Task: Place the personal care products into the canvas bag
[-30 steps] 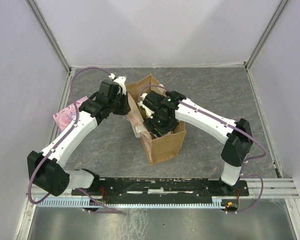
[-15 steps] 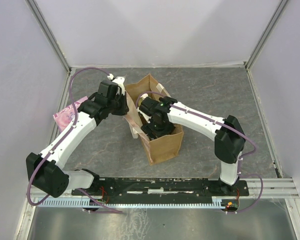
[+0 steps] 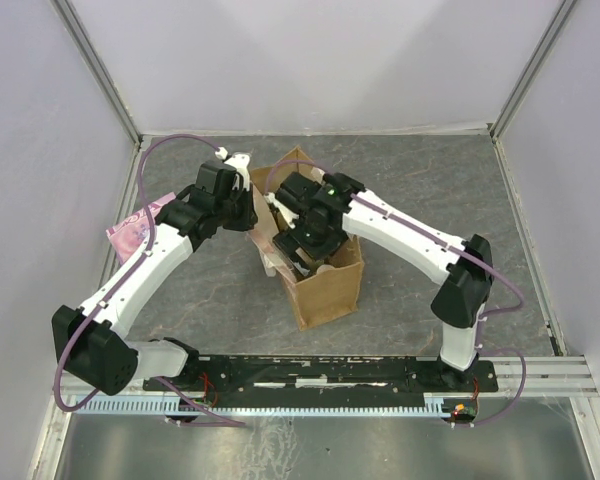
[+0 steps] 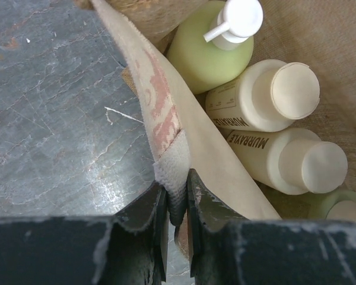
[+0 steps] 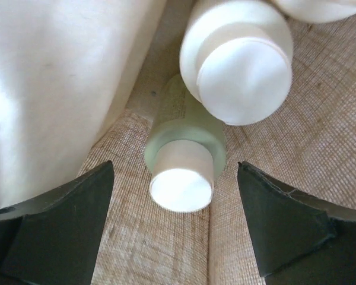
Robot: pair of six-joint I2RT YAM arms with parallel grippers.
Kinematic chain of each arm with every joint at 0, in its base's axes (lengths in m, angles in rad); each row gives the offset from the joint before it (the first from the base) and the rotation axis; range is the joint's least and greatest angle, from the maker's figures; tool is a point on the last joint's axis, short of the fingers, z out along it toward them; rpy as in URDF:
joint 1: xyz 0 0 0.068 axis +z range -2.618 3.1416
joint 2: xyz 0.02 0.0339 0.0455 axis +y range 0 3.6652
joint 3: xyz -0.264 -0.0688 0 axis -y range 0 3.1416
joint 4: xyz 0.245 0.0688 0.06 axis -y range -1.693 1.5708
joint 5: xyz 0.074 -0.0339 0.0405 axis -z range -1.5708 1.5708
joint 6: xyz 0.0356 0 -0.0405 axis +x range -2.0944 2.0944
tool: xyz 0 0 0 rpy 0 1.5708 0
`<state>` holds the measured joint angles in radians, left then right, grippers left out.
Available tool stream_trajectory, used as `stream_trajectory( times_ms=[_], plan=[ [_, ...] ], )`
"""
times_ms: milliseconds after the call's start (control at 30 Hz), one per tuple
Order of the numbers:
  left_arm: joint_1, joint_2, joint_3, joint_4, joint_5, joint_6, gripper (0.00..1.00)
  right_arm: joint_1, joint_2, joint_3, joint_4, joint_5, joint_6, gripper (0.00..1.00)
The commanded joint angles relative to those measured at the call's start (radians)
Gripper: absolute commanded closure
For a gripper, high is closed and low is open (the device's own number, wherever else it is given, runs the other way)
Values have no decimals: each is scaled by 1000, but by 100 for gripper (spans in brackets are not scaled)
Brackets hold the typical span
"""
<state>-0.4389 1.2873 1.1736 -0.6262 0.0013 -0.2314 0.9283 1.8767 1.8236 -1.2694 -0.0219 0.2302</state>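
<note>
Left gripper (image 4: 177, 205): the jaws are closing narrowly on a white woven patch of the canvas bag's (image 4: 166, 119) rim, pinching it between both fingers; in the top view it (image 3: 250, 208) is sitting at the bag's left edge.
Right gripper (image 5: 175, 169): the fingers are spreading wide and holding nothing; it is hanging down inside the bag, and in the top view it (image 3: 310, 240) is filling the bag's mouth.
Capped green bottle (image 5: 184, 142): it is lying between the right gripper's fingers, apart from both, with its pale cap pointing toward the camera and its body tucked into the fold where the bag's wall meets the woven floor.
Lower cream bottle (image 4: 279, 157): it is resting just beside the capped green bottle (image 4: 338, 206), wide cap facing up.
Upper cream bottle (image 4: 255, 98): it is touching the lower one along its side.
Pump bottle (image 4: 210, 50): pale yellow-green, it is leaning against the upper cream bottle, its white pump head pointing left.
Canvas bag (image 3: 330, 290): it is standing upright near the middle of the table (image 3: 420, 180), mouth open, with all four bottles inside.
Pink packet (image 3: 130, 225): it is lying flat at the table's left edge, partly under the left arm, well apart from the bag.
</note>
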Motion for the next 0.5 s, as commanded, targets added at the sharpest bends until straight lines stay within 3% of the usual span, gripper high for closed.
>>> stream_trajectory(
  times_ms=[0, 133, 267, 467],
  plan=[
    [0, -39, 40, 11, -7, 49, 79, 6, -82, 167, -70, 20, -30, 7],
    [0, -32, 78, -7, -9, 37, 74, 4, -145, 269, -50, 17, -86, 1],
    [1, -13, 159, -51, -7, 35, 59, -26, -193, 303, 6, 13, -123, 0],
    [0, -20, 202, -58, -11, 27, 22, -112, -249, 236, 147, 47, -149, 0]
  ],
)
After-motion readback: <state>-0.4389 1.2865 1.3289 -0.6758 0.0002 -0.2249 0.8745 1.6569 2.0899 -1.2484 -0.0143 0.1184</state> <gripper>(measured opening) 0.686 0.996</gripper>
